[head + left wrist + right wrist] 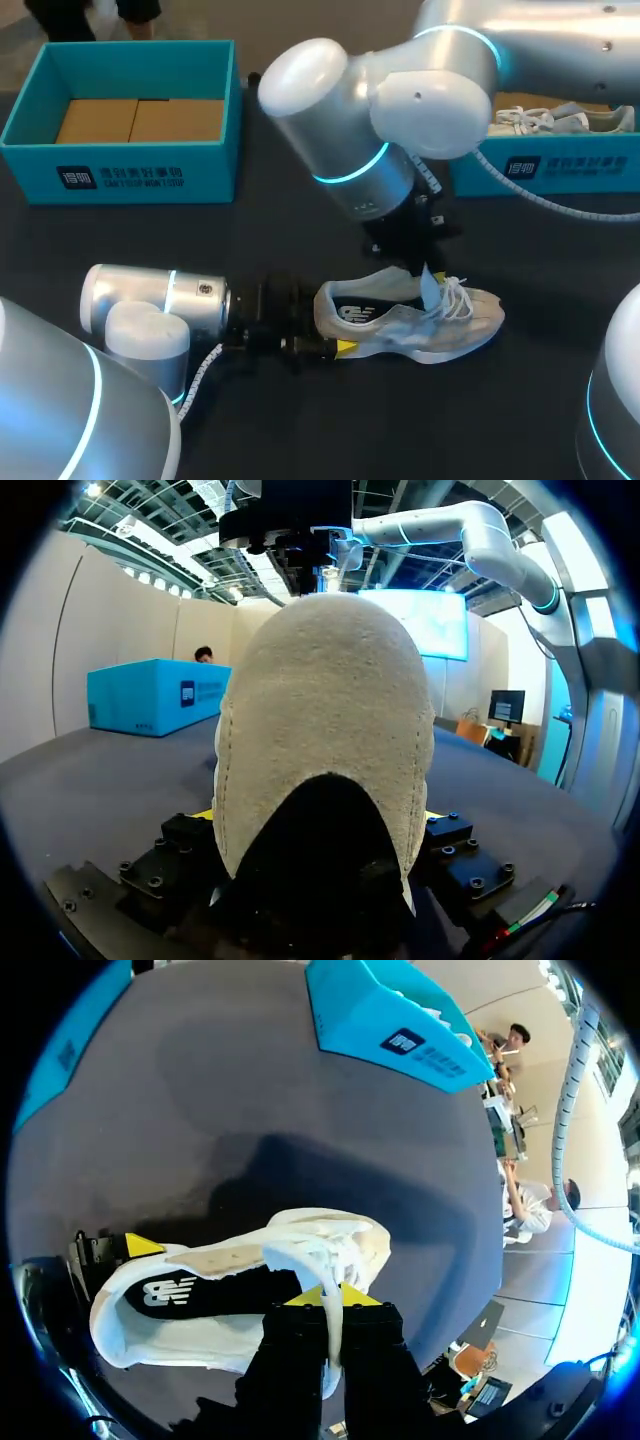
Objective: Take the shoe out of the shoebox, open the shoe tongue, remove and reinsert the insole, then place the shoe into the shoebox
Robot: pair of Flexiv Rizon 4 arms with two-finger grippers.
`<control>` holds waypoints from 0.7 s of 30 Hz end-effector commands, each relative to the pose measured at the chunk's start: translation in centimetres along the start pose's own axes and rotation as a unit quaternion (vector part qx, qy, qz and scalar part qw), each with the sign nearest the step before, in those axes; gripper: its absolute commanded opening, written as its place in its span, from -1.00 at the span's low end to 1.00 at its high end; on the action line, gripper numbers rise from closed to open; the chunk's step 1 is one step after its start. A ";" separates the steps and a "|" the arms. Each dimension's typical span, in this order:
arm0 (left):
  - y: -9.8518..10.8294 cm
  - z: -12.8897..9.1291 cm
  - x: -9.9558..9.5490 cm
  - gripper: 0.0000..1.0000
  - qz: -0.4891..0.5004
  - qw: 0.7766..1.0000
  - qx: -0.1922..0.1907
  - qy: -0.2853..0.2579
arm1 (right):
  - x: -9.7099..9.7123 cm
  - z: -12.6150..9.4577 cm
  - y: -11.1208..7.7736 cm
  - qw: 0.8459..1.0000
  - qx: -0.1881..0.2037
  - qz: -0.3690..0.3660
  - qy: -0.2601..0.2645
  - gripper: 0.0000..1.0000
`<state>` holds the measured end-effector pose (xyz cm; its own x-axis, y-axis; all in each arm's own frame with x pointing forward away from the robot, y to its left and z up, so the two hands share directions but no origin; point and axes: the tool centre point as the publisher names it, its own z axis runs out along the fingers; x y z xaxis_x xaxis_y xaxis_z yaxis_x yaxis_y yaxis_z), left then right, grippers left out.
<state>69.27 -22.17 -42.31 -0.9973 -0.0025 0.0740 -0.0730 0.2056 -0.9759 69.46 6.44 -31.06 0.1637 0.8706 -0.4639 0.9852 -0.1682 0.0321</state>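
Shoe heel [325, 730] clamped in left tool [338, 348] — right tool [327, 1298] pinching tongue [305, 1255].

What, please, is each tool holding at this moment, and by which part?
The left tool grips the shoe by its heel; the right tool pinches the shoe's tongue.

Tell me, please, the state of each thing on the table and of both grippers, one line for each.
shoe: out of the box, on the table.
shoe tongue: raised, pinched by the right gripper.
insole: inside the shoe.
left gripper: shut on the shoe's heel.
right gripper: shut on the shoe tongue.
left shoebox: open, cardboard inside.
right shoebox: open, another shoe inside.
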 end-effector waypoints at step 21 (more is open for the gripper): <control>0.5 0.4 0.1 -1.00 0.000 1.000 -0.001 -0.001 | -6.2 3.7 0.7 0.944 -0.036 -0.086 0.316 -1.00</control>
<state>69.27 -22.19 -42.30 -0.9973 -0.0025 0.0740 -0.0730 0.2053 -0.9760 69.55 0.73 -31.38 0.0035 0.9559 -0.2936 0.9984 0.0135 0.0557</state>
